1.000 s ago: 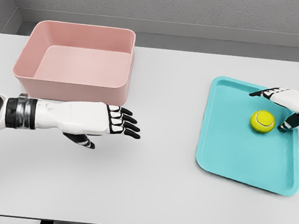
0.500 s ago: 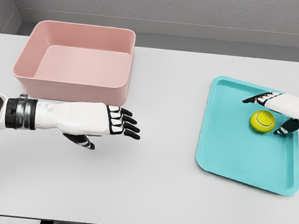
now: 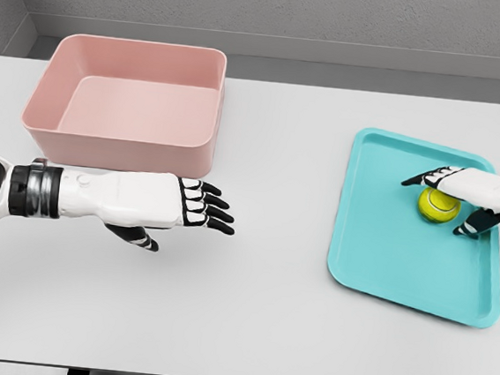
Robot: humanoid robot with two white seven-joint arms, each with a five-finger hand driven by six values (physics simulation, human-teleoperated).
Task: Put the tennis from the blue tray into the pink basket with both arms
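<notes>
A yellow-green tennis ball [image 3: 437, 206] lies on the blue tray [image 3: 394, 255] at the right, in its upper half. My right hand [image 3: 448, 204] reaches in from the right edge and hovers over the ball, fingers spread above it and the thumb beside its right flank, partly covering it. The fingers are not closed on the ball. The pink basket [image 3: 129, 105] stands empty at the back left. My left hand [image 3: 196, 213] is held flat and open over the table in front of the basket, fingers pointing right.
The white table [image 3: 256, 312] carries only the basket and the tray. A wide bare stretch lies between them. A grey wall runs behind the table's far edge.
My right hand has moved left and down over the tennis ball, now covering its top. The ball, tray, basket and left arm have stayed put.
</notes>
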